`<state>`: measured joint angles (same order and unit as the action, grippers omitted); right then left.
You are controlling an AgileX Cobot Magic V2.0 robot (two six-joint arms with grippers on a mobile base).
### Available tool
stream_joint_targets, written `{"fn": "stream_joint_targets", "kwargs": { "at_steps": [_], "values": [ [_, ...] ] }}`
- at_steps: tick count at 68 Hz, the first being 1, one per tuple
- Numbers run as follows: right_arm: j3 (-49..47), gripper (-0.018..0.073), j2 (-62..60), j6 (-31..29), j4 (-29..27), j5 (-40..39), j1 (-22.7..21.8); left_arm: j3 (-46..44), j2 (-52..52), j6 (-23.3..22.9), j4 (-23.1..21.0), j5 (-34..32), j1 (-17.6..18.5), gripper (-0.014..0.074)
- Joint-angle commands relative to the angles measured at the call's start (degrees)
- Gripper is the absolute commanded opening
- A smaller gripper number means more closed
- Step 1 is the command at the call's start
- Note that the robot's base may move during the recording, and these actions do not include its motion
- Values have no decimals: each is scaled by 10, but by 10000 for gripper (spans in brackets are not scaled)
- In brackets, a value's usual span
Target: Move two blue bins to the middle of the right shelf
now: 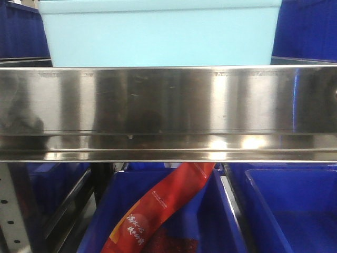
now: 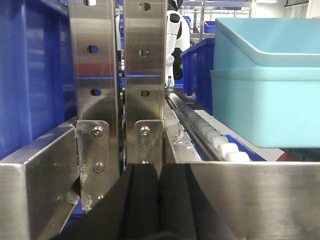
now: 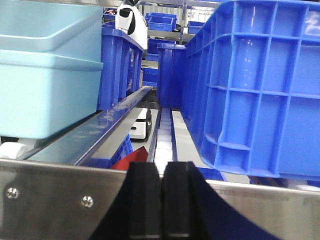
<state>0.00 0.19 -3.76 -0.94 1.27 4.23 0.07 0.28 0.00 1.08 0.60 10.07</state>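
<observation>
The two blue bins are pale cyan tubs nested one inside the other on the shelf rollers. In the front view only one pale bin wall (image 1: 158, 37) shows above the steel rail. The left wrist view has the lower bin (image 2: 270, 110) and the upper bin (image 2: 270, 40) at the right. In the right wrist view they sit at the left, lower bin (image 3: 45, 95) under upper bin (image 3: 50, 25). My left gripper (image 2: 159, 167) is shut and empty, low in front of the rail, left of the bins. My right gripper (image 3: 161, 167) is shut and empty, right of them.
A steel front rail (image 1: 168, 105) crosses below the bins. Steel uprights (image 2: 120, 75) stand ahead of the left gripper. A dark blue crate (image 3: 260, 85) sits right of the bins on roller tracks (image 3: 162, 140). Lower blue bins (image 1: 174, 221) hold a red packet (image 1: 158, 205).
</observation>
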Motion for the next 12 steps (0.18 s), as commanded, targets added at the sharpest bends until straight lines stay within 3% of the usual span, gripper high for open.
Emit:
{"fn": "stream_joint_targets", "kwargs": {
  "at_steps": [1,12],
  "values": [
    [0,-166,-2,2,-3,-9,-4,-1,-3,0,-4,-14,-2,-100],
    [0,-166,-2,2,-3,-9,-4,-1,-3,0,-4,-14,-2,-100]
  ]
}}
